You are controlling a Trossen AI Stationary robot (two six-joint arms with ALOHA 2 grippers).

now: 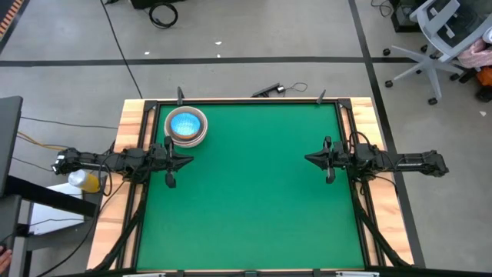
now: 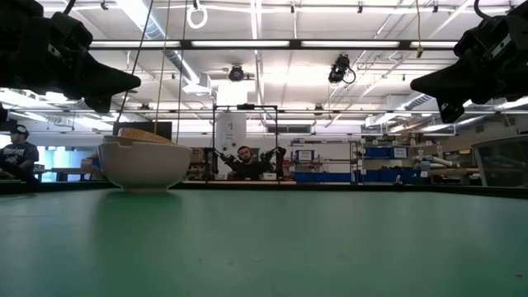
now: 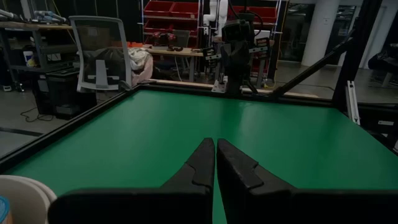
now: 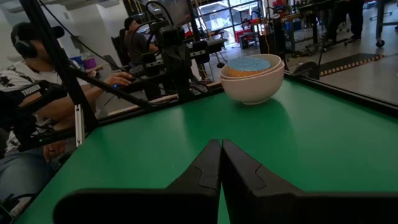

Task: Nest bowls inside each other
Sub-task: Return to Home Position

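The bowls (image 1: 187, 126) stand as one nested stack on the green table (image 1: 254, 200), near its far left corner. The outer bowl is white (image 4: 253, 87). A tan rim (image 4: 231, 73) shows inside it, and a bright light blue speckled bowl (image 4: 250, 64) sits innermost. The stack rests on its base (image 2: 145, 186). My left gripper (image 1: 189, 161) hovers shut at the table's left edge, just near of the stack. My right gripper (image 1: 309, 158) hovers shut at the right edge. Both point level toward the table's middle, holding nothing.
Black rails (image 1: 131, 138) frame the green mat. A yellow bottle (image 1: 86, 181) stands off the table to the left. An office chair (image 1: 442, 35) stands on the floor beyond the far right corner. A person (image 4: 43, 87) sits behind the left arm's side.
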